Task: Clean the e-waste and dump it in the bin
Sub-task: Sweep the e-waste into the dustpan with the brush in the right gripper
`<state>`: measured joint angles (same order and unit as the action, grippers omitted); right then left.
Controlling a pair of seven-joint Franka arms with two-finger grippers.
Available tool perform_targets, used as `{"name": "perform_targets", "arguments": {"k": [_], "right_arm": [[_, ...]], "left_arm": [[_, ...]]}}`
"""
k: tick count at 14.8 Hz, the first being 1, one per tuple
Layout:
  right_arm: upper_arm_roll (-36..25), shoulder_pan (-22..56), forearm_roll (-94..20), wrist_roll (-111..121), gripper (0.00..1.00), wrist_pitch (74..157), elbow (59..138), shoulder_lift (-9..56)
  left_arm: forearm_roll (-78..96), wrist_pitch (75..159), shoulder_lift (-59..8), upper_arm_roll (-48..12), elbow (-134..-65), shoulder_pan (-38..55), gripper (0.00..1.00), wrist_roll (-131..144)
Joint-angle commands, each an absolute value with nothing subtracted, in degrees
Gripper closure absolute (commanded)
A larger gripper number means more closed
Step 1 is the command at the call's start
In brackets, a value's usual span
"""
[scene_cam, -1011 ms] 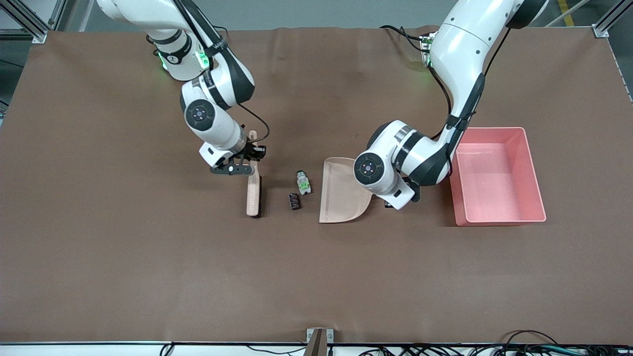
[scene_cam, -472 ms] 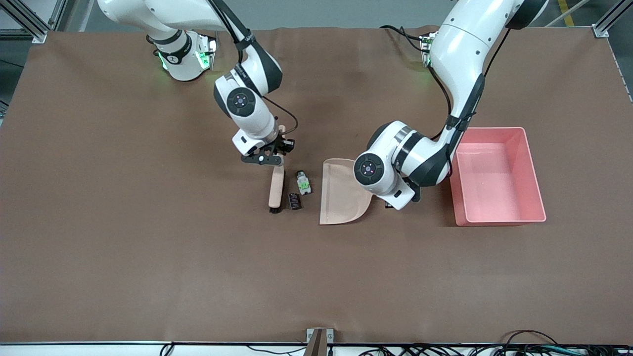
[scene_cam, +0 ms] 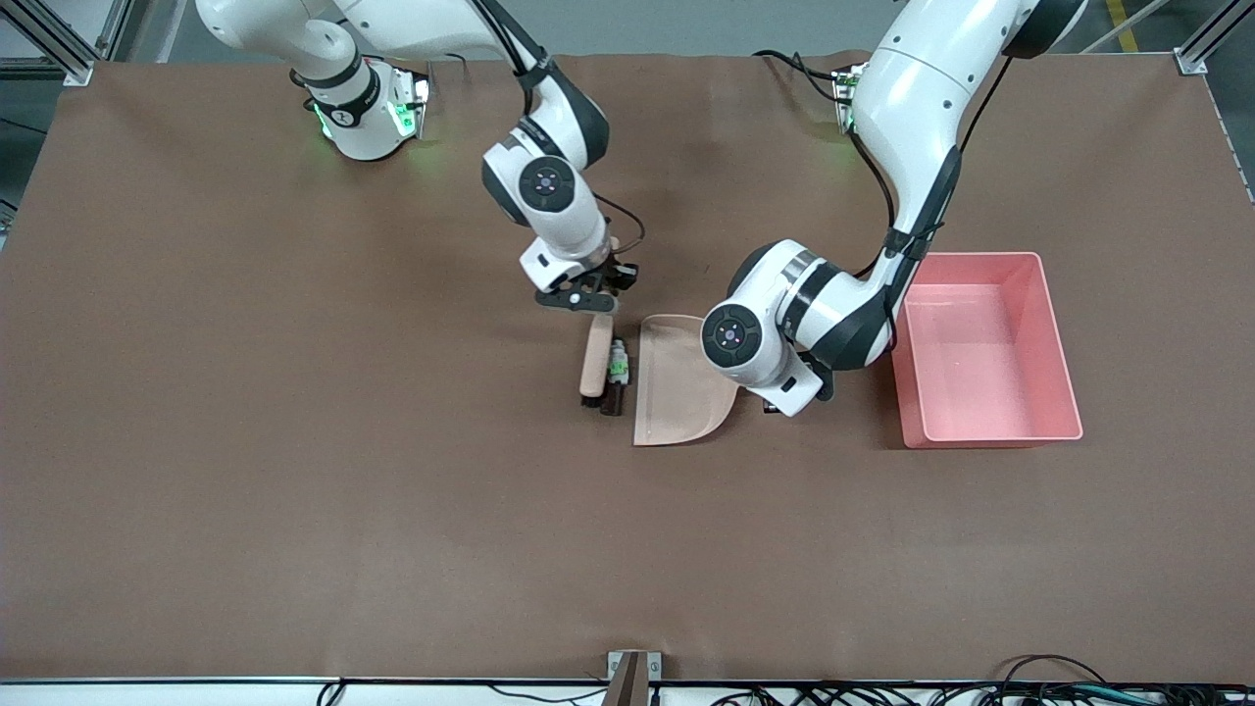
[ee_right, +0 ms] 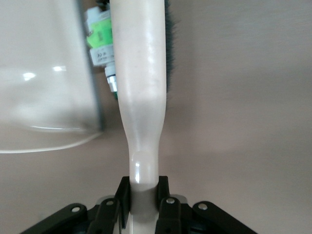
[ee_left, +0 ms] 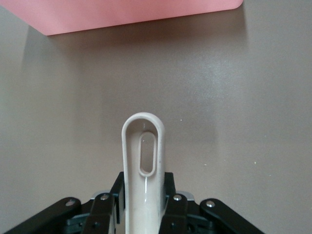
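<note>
My right gripper is shut on the handle of a beige brush, whose bristles rest on the table beside the dustpan's open edge. The white part with green marks and the small black block lie squeezed between the brush and the beige dustpan. In the right wrist view the brush, white part and dustpan show; the black block is hidden. My left gripper is shut on the dustpan handle. The pink bin stands toward the left arm's end.
The bin's wall shows in the left wrist view, a short stretch of brown mat away from the handle's tip. The brown mat covers the whole table. A cable clamp sits at the table edge nearest the front camera.
My right arm has swept the brush toward the dustpan, pushing both small parts along until they lie against its open edge. The left arm, dustpan and bin have not moved.
</note>
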<state>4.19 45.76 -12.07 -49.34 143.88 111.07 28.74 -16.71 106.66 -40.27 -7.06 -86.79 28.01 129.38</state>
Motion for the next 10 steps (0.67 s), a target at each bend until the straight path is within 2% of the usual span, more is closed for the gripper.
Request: {"name": "perform_targets", "arguments": {"k": [1, 3, 5, 10], "right_arm": [[4.0, 47.7, -11.6, -50.8, 1.0, 143.1, 99.2, 36.3], [4.0, 49.8, -13.3, -50.7, 1.0, 143.3, 93.0, 39.0], [4.0, 50.6, -15.5, -50.5, 1.0, 143.2, 90.4, 39.6], [3.9, 50.3, -15.6, -50.0, 1.0, 137.4, 90.5, 36.6]], "left_arm": [[-17.1, 105.6, -41.2, -6.5, -85.0, 28.7, 1.0, 130.5], [-17.1, 105.6, -41.1, -6.5, -85.0, 28.7, 1.0, 130.5], [-17.0, 105.6, -41.1, -6.5, -85.0, 28.7, 0.99, 130.5], [-17.0, 105.6, -41.1, -6.6, -85.0, 28.7, 0.99, 130.5]]}}
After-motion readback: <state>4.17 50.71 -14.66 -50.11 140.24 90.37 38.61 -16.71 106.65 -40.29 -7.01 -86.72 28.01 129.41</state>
